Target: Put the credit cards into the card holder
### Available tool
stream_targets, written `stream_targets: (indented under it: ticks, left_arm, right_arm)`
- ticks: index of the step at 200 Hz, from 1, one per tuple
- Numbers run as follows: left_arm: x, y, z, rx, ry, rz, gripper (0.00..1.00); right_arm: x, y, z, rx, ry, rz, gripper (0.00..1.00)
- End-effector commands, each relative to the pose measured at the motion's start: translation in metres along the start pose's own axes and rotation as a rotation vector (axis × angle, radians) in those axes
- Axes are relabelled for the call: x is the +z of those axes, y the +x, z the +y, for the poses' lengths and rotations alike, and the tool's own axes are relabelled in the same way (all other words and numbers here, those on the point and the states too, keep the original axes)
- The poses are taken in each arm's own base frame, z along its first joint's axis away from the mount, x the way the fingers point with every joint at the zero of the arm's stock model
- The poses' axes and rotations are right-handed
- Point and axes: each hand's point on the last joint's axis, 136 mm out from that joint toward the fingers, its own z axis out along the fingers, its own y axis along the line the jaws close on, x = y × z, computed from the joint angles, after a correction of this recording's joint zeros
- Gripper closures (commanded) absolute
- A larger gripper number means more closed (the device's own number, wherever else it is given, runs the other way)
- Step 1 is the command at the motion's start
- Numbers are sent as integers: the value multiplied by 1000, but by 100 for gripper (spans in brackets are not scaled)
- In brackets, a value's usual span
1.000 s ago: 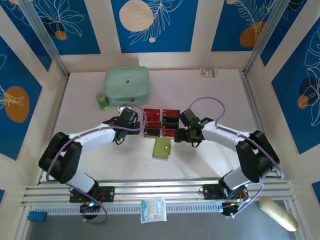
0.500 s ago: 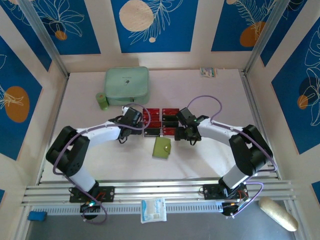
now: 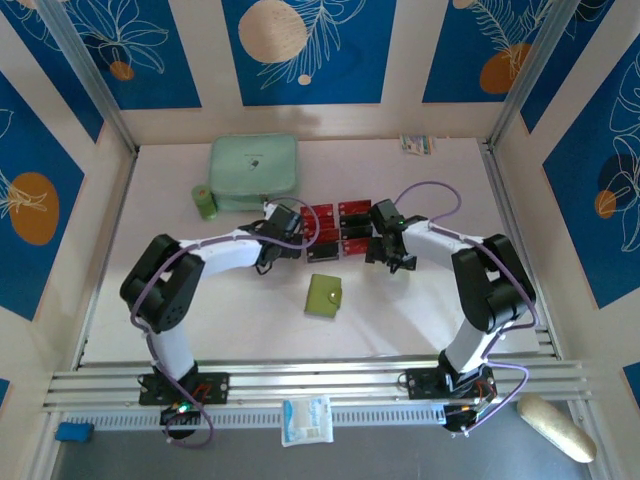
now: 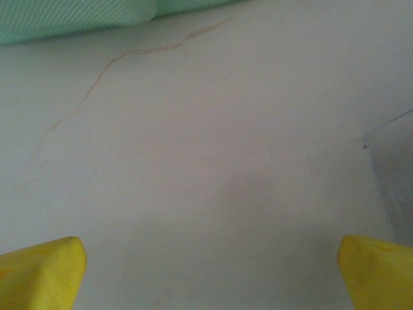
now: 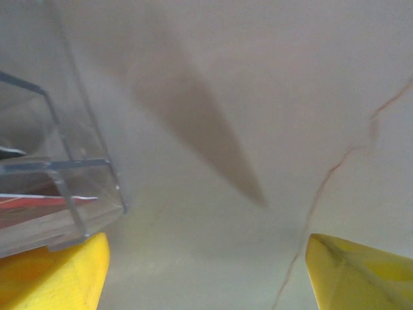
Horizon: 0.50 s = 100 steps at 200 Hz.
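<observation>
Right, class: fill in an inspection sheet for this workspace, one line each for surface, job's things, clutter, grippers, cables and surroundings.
surface: pale table, thin cracks, no spills seen.
job's things: red and black cards lie in a clear tray; olive wallet shut, nearer the arms, apart from the tray.
clutter: mint case, small green roll, packet at the far edge.
grippers: left gripper open at the tray's left side; right gripper open at its right; both hold nothing.
cables: purple cables loop along both arms, no snag seen.
surroundings: blue leaf-print panels; metal rail at the arms' bases.
</observation>
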Motion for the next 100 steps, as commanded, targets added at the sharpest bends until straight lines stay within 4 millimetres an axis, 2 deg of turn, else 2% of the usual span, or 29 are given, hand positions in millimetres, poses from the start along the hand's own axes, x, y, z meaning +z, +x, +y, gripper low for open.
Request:
stream_targets:
  ticks: [1,30,58,100]
  left_arm:
    - [3,-22,-24,-6,28,-38,0]
    - [15,-38,-44,0,44,-44,0]
    - [23,-52,-58,6,52,-50,0]
    - [22,-62,-61,35,48,-63,0]
  right_arm:
    - [3,-14,-11,74,12,5,20]
    - [10,-23,-18,132,-8,24,21]
    - [8,-28,-19,150,-17,31,21]
    - [-7,-21,-19,136,-36,25,21]
